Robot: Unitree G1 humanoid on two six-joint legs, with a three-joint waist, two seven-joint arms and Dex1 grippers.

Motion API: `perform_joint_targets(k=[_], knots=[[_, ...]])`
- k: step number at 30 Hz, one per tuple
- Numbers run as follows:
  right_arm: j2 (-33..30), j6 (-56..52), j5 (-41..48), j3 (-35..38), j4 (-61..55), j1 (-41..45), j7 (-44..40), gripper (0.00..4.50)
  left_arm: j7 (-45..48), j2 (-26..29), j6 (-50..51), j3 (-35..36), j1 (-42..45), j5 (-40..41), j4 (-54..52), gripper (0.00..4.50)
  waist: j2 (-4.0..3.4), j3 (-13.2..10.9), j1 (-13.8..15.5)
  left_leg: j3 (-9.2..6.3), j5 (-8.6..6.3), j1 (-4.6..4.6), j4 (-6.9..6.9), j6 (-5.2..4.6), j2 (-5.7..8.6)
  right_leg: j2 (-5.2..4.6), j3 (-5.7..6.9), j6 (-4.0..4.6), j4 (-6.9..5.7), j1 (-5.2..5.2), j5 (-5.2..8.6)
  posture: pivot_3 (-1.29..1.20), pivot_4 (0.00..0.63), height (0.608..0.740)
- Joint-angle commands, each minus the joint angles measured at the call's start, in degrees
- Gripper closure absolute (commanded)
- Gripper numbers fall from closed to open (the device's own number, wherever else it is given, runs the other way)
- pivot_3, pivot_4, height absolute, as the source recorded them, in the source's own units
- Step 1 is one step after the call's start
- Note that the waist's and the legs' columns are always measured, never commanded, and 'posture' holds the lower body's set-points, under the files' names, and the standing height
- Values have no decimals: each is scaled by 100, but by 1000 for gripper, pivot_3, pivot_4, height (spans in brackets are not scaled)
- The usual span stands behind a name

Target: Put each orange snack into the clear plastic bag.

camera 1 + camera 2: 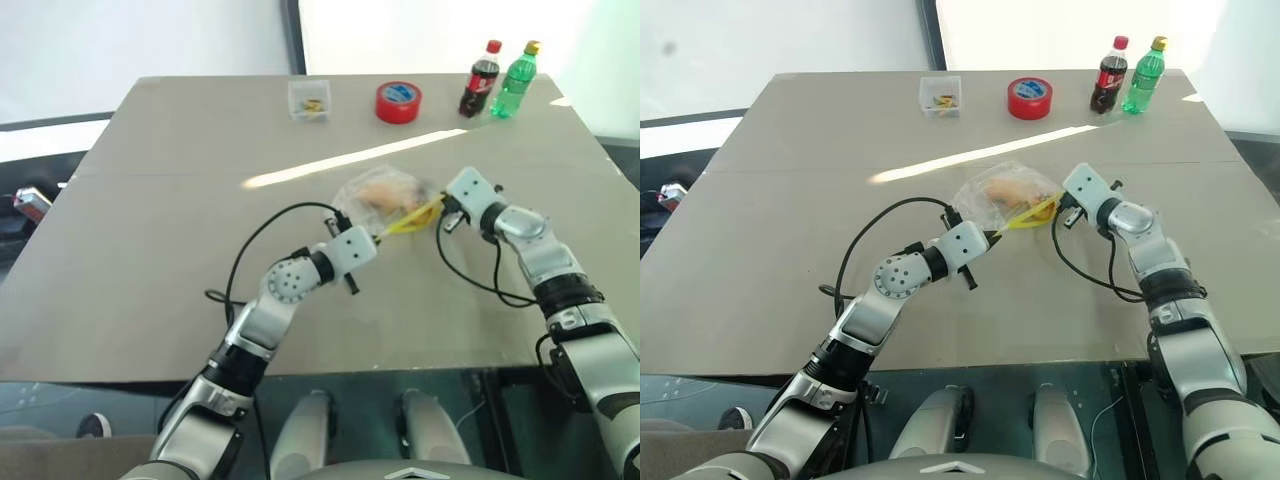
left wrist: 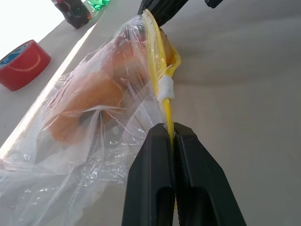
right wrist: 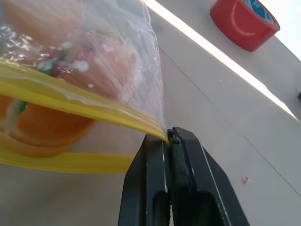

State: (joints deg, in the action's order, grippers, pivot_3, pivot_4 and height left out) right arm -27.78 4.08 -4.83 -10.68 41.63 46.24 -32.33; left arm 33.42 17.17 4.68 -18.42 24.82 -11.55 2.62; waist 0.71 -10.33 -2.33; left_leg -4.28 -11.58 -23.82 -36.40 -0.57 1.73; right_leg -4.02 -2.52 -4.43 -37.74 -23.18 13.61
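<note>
The clear plastic bag [image 1: 372,192] lies crinkled at the middle of the table, its yellow strip [image 1: 415,215] stretched between my two grippers. Two orange snacks sit inside it, one [image 3: 42,132] just behind the strip and another [image 3: 101,63] deeper in; they also show through the film as orange snacks [image 2: 89,92] in the left wrist view. My left gripper [image 2: 170,128] is shut on the near end of the yellow strip. At the strip's other end my right gripper [image 3: 168,135] is shut on the corner.
At the table's far edge stand a small clear box [image 1: 309,100], a red tape roll [image 1: 398,101], a cola bottle [image 1: 481,79] and a green bottle [image 1: 514,79]. Black cables loop from both wrists over the tabletop [image 1: 150,250].
</note>
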Motion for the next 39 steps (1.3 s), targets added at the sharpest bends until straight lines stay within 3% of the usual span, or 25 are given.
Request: perform_joint_targets(k=[1,7,13,18,23,25,33,39], knots=[[-188,52,-36,195,-306,214,-81,4454,-57,71,-56,189,75,74,-287,4500,0,0,1,0,0,0,0,0,0,0,0,0,0,0,0,0,150,740],[-814,-1582,253,482,-1803,304,-774,4454,134,372,216,520,585,216,-516,4500,-2,-2,9,-6,0,-2,0,0,0,0,1,0,-2,-2,0,0,150,740],[-1815,-4001,990,735,-3488,1065,-1885,4454,935,516,1380,824,1525,1138,-1010,4500,-20,-22,35,-9,-1,-17,-3,0,2,-2,6,-1,4,-7,1,0,150,740],[-2273,-4596,995,595,-3901,1208,-2109,4454,1292,619,2069,772,1805,1546,-1228,4500,-19,-21,10,-8,-1,-16,3,0,-1,0,17,-2,20,-2,3,0,150,740],[-2450,-4629,944,487,-4244,813,-2189,2340,1173,640,1774,531,1693,1309,-945,4500,-18,-23,12,-2,-1,-16,1,0,-1,-2,11,-2,12,-5,3,0,150,740],[-2589,-4676,1035,470,-4565,637,-2379,1264,1120,632,1668,461,1617,1217,-882,4500,-18,-24,15,-2,-1,-16,1,0,-1,-2,10,-2,13,-5,3,0,150,740],[-2494,-4269,1950,811,-5745,406,-2997,1264,1085,738,1320,295,1598,918,-946,4500,-18,-26,13,-3,-1,-18,1,0,-2,-2,8,-3,10,-9,3,0,150,740],[-2083,-2974,1276,123,-5685,-20,-2702,1264,1209,932,1156,49,1672,605,-1074,4500,-17,-26,19,-1,-1,-18,-5,0,-1,-2,9,-4,9,-6,2,0,150,740]])
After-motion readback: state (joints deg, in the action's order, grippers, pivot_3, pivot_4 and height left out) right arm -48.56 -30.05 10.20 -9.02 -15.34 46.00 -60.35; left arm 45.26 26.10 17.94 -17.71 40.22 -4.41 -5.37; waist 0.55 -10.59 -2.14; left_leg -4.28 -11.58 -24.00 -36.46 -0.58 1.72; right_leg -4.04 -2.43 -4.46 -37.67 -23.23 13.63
